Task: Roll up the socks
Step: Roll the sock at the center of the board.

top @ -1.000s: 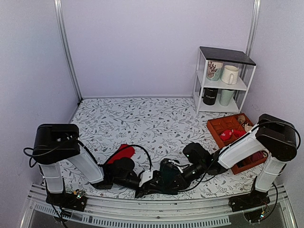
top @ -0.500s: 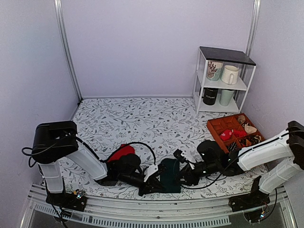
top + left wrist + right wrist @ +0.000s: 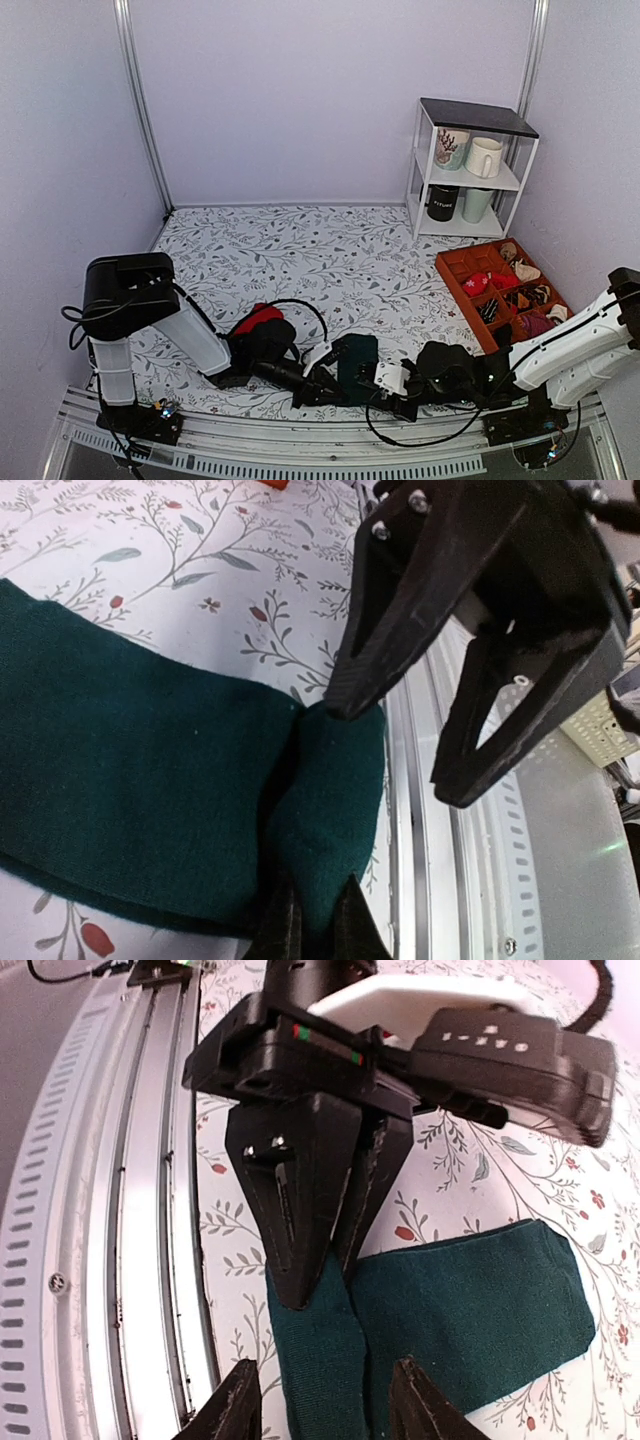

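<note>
The dark teal sock (image 3: 356,354) lies flat near the table's front edge. It fills the left of the left wrist view (image 3: 130,780). My left gripper (image 3: 330,388) is shut on a folded end of it (image 3: 312,905), seen pinching the fold in the right wrist view (image 3: 320,1230). My right gripper (image 3: 368,390) is open, its fingers either side of that same folded strip (image 3: 325,1365), not touching it. It also shows open in the left wrist view (image 3: 420,730). The red sock (image 3: 257,318) lies behind my left arm, mostly hidden.
An orange divided tray (image 3: 455,272) holding rolled socks sits at the right. A white shelf (image 3: 470,170) with mugs stands at the back right. The metal rail (image 3: 300,440) runs along the front edge, close to both grippers (image 3: 130,1260).
My right gripper has risen a little by the front edge, and now faces the sock's near end. My left gripper has hardly moved, still holding the teal sock.
</note>
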`<state>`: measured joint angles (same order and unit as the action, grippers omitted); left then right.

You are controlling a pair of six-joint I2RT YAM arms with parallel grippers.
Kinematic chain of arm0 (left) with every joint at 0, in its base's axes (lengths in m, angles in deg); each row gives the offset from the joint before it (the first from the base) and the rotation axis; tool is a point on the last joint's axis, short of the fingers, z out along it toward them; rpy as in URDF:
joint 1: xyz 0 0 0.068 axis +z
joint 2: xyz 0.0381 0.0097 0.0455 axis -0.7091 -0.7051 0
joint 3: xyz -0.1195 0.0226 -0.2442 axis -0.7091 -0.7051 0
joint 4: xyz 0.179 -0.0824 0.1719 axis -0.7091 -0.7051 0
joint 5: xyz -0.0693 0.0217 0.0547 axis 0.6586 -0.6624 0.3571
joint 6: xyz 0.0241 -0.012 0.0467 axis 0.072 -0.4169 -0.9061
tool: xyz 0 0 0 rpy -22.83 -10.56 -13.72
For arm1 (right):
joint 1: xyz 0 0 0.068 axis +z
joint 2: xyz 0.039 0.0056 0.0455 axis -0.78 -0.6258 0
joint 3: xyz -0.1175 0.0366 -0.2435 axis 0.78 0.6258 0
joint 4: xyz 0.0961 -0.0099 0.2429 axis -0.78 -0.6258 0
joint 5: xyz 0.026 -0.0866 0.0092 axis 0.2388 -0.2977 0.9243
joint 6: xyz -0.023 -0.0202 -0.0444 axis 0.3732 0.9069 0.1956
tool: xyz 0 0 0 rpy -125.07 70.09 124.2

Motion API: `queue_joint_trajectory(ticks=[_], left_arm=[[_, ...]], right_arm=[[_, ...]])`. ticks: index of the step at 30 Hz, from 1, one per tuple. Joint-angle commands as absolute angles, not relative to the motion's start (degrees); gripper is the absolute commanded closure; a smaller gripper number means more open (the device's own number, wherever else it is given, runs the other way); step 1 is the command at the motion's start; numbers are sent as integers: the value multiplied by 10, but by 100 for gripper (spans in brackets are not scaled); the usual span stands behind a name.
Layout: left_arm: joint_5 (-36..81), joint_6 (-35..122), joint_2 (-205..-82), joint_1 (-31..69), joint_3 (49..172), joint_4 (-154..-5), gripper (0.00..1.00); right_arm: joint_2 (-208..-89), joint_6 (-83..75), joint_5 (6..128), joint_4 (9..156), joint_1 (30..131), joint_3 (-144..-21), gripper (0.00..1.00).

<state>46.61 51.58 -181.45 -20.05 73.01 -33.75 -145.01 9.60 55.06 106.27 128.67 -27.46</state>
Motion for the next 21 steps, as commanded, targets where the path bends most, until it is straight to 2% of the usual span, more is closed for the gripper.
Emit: queue_joint_trajectory(ticks=[1, 12, 14, 18, 20, 21], left_arm=[[461, 523, -1866, -195, 692, -507, 100], [461, 517, -1875, -193, 693, -503, 100], [461, 516, -1878, -193, 692, -501, 100], [462, 513, -1888, -192, 698, -500, 100], [457, 513, -1881, -192, 692, -484, 100], [452, 511, -1871, -192, 685, -469, 94]], right_arm=[[-1475, 127, 489, 1022, 1310, -302, 55], [-1549, 49, 454, 982, 1320, -328, 56], [-1560, 36, 445, 976, 1327, -334, 60], [-1576, 34, 455, 976, 1328, -346, 74], [-1577, 8, 467, 967, 1329, -351, 76], [-1576, -2, 476, 964, 1328, -351, 76]])
